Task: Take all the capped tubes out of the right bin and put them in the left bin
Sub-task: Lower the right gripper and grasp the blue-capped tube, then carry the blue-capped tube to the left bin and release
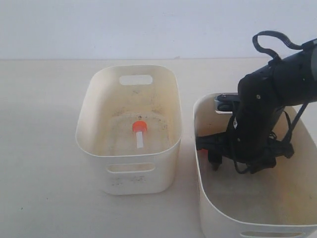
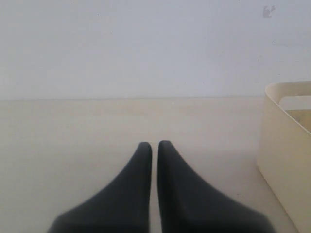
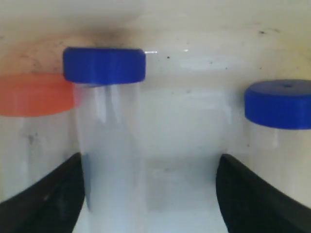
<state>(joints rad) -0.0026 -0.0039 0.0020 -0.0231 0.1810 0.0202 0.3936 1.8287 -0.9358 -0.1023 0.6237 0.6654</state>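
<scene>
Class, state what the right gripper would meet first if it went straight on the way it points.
Probably the blue-capped tube, off-centre between the open fingers of the right gripper; the right bin floor lies behind. Depth unclear.

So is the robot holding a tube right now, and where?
Nothing held. The right tool is open around a blue-capped tube; the left tool is shut, empty.

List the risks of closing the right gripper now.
1. The blue-capped tube sits close against one finger, not centred in the open right gripper; closing may push it aside.
2. The orange-capped tube is right beside it and could get pinched or knocked too.
</scene>
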